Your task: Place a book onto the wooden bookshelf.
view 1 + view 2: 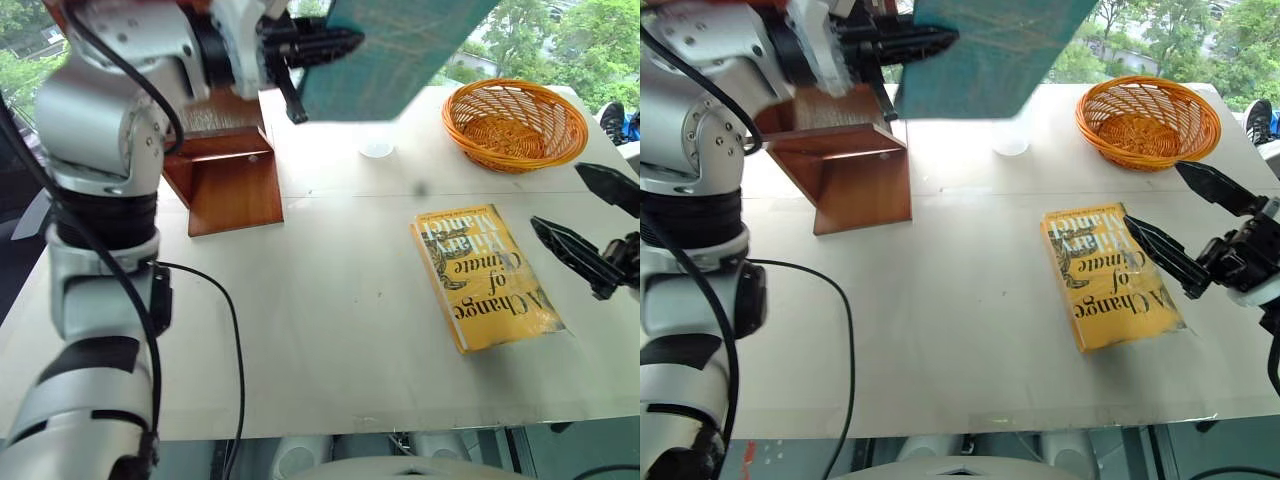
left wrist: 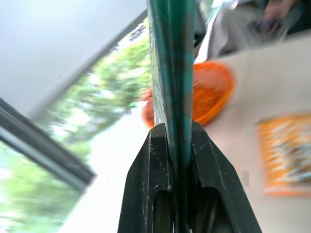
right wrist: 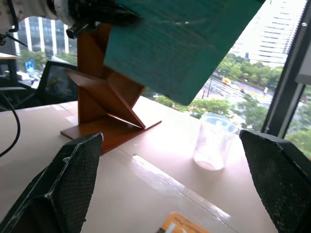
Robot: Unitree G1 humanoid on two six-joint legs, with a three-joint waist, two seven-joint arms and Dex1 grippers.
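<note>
Your left gripper [image 1: 300, 45] is clamping the teal book [image 1: 390, 50] aloft beside the wooden bookshelf [image 1: 232, 180]; your right gripper [image 1: 1180, 225] is hanging spread wide

Teal book [image 1: 395, 50]; reddish-brown bookshelf [image 1: 232, 185]; orange wicker basket [image 1: 515, 123]; yellow book [image 1: 483, 275], dark lettering

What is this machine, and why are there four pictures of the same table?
It's a robot with two arms, each ending in a two-fingered gripper. Two pictures come from cameras on its head, looking down. The other two come from cameras on its wrists.

The left gripper is squeezing a thin teal book and holding it up in the air near the wooden bookshelf. The right gripper is open and holds nothing.

On the white table lie a yellow book, an orange basket and a clear plastic cup.
</note>
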